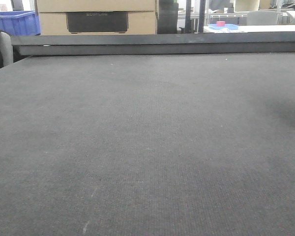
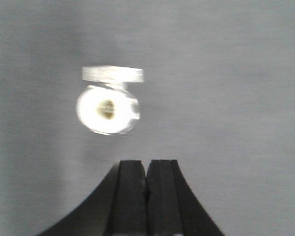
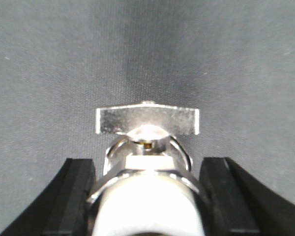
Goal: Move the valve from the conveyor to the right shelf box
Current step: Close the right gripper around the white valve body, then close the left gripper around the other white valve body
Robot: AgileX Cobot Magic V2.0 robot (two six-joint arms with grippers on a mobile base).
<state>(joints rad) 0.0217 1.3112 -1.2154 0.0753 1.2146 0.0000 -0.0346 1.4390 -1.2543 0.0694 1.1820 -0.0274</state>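
Note:
A shiny metal valve [image 3: 147, 147] with a flat T-handle [image 3: 147, 120] fills the bottom of the right wrist view. My right gripper [image 3: 147, 161] is shut on its body, one black finger [image 3: 78, 187] pressed against each side. The dark grey conveyor [image 3: 147, 54] lies behind it. In the left wrist view a blurred valve [image 2: 107, 110] sits on the belt [image 2: 226, 73], its port facing the camera. My left gripper [image 2: 146, 163] is shut on nothing, a little short of it. The front view shows only bare conveyor [image 1: 147, 147] with its dark rail [image 1: 157, 44]. The right shelf box is out of view.
Beyond the rail stand a cardboard box [image 1: 96, 17] with a dark unit in it and a blue crate [image 1: 14, 22] at the far left. A white table with a small pink object [image 1: 220, 23] is at the far right.

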